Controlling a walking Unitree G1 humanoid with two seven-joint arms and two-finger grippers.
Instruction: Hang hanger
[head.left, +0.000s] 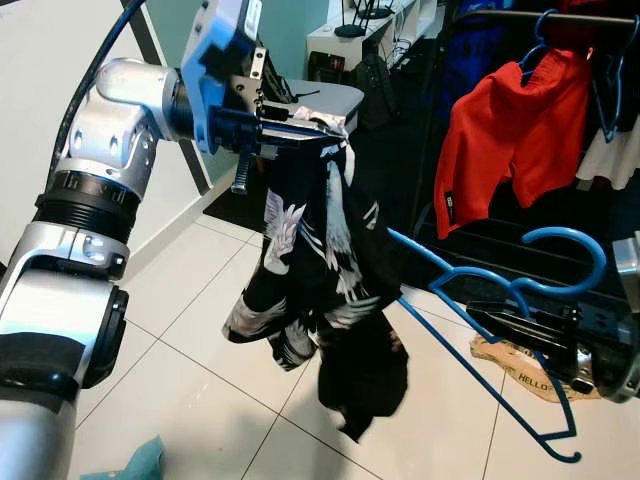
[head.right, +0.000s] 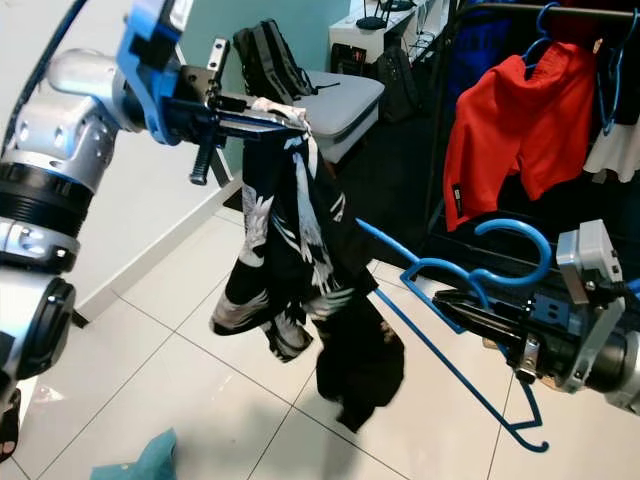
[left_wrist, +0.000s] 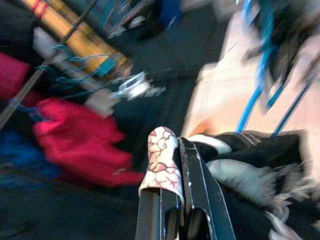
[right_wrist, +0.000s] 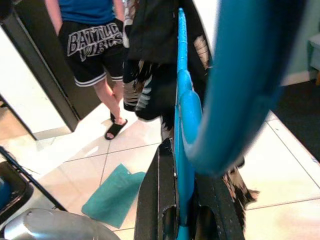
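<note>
A black shirt with a white feather print (head.left: 315, 270) hangs from my left gripper (head.left: 325, 127), which is raised high and shut on its collar edge (left_wrist: 162, 162). My right gripper (head.right: 455, 308) is low on the right, shut on a blue plastic hanger (head.left: 520, 300). The hanger's hook (head.left: 570, 262) curls upward and one of its arms runs left behind the hanging shirt. In the right wrist view the blue hanger (right_wrist: 182, 125) sits clamped between the black fingers (right_wrist: 160, 200), with the shirt (right_wrist: 155, 55) beyond it.
A clothes rack (head.left: 520, 17) stands at the back right with red shorts (head.left: 510, 130) on a blue hanger. A teal cloth (head.left: 140, 462) lies on the white tiled floor. A person in black shorts and sandals (right_wrist: 92, 45) stands behind. A grey bench (head.right: 345, 95) is at the back.
</note>
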